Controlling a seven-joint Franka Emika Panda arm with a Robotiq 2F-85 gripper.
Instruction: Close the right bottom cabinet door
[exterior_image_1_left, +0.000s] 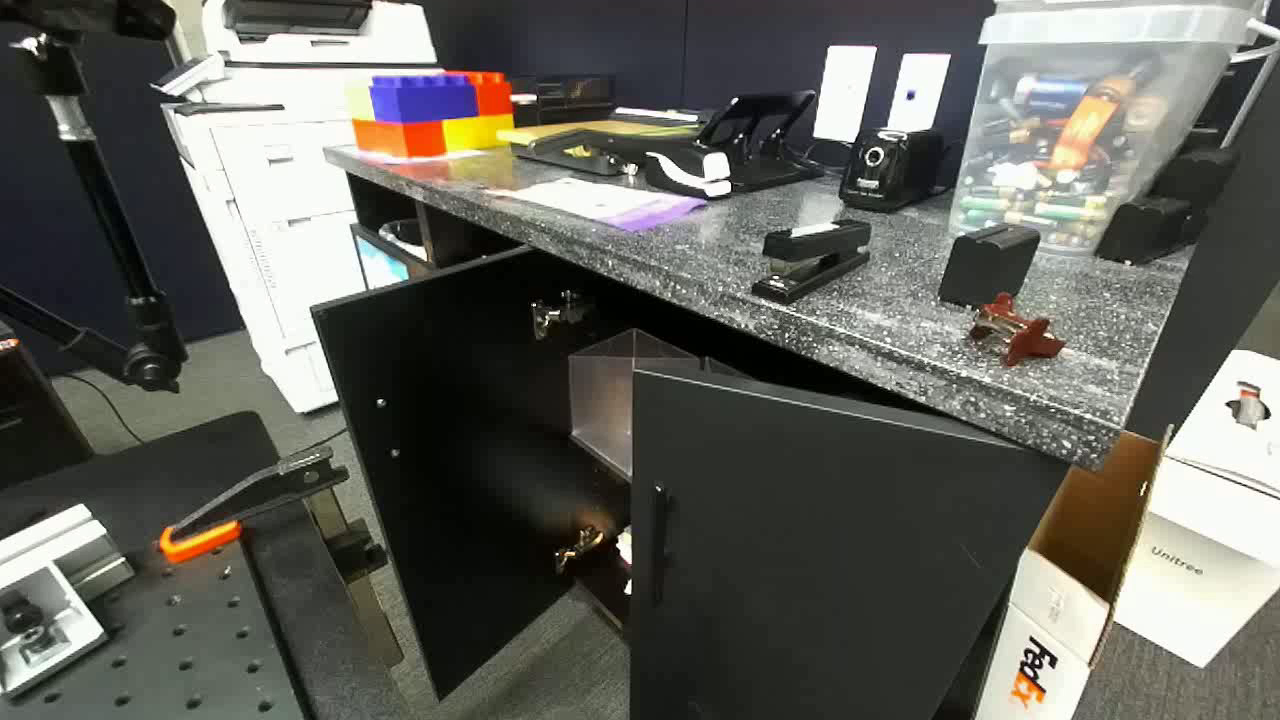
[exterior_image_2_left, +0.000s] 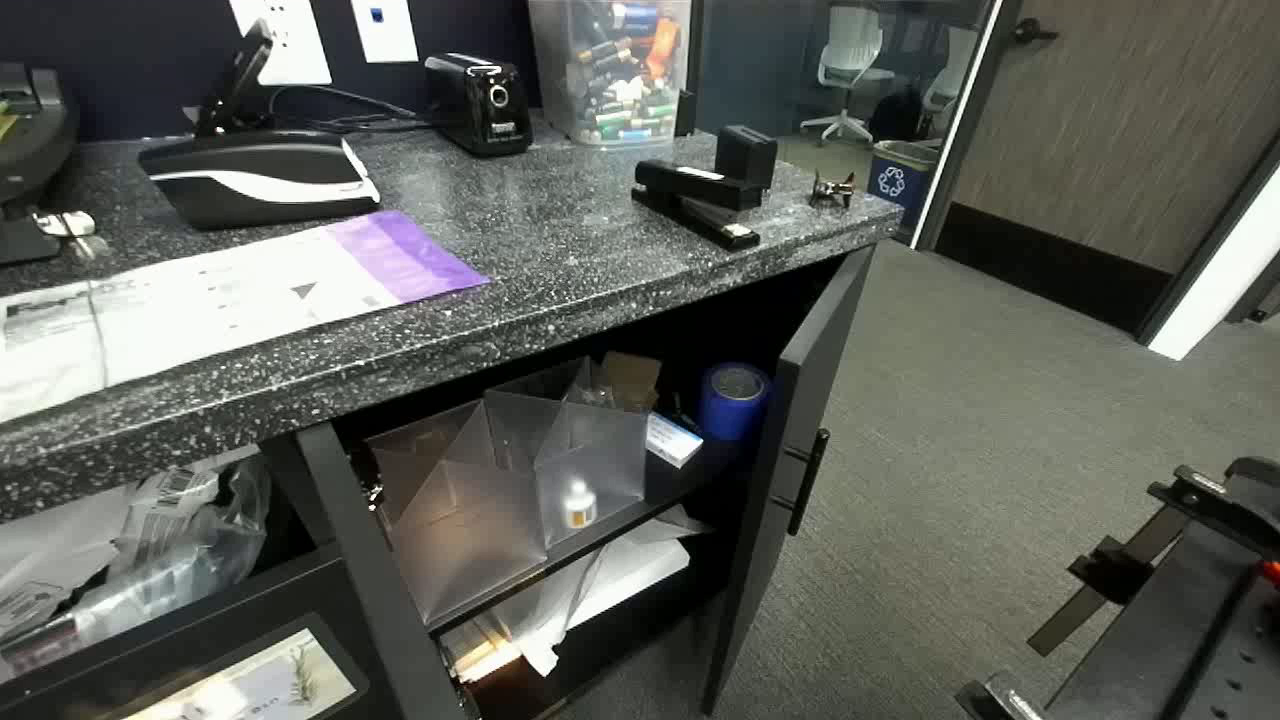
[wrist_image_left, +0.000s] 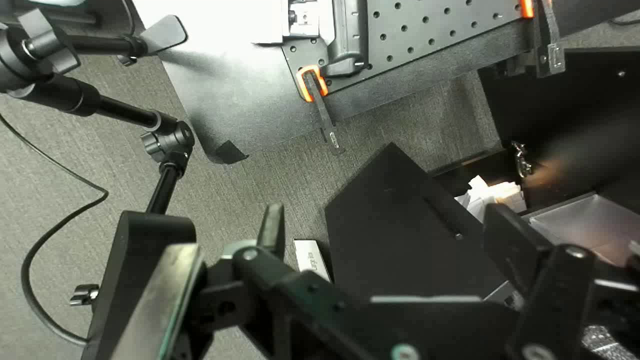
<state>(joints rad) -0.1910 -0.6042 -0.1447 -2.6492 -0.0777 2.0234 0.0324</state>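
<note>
The right bottom cabinet door (exterior_image_1_left: 830, 540) is a flat matte-black panel with a black bar handle (exterior_image_1_left: 658, 545). It stands ajar, swung out from under the countertop, in both exterior views; in an exterior view (exterior_image_2_left: 825, 330) it is seen nearly edge-on. The twin left door (exterior_image_1_left: 450, 470) also stands open, its inner face and hinges showing. In the wrist view my gripper (wrist_image_left: 386, 220) is open and empty, fingers wide apart. The right door (wrist_image_left: 380, 245) shows between and beyond the fingers, with no clear contact. The gripper is out of sight in both exterior views.
The speckled countertop (exterior_image_1_left: 890, 320) overhangs the doors. Clear bins (exterior_image_2_left: 450, 530) and blue tape (exterior_image_2_left: 733, 400) sit inside the cabinet. A FedEx box (exterior_image_1_left: 1040, 640) stands beside the right door. A black perforated table (exterior_image_1_left: 190, 620) with clamps and a jointed stand (wrist_image_left: 167, 135) are nearby.
</note>
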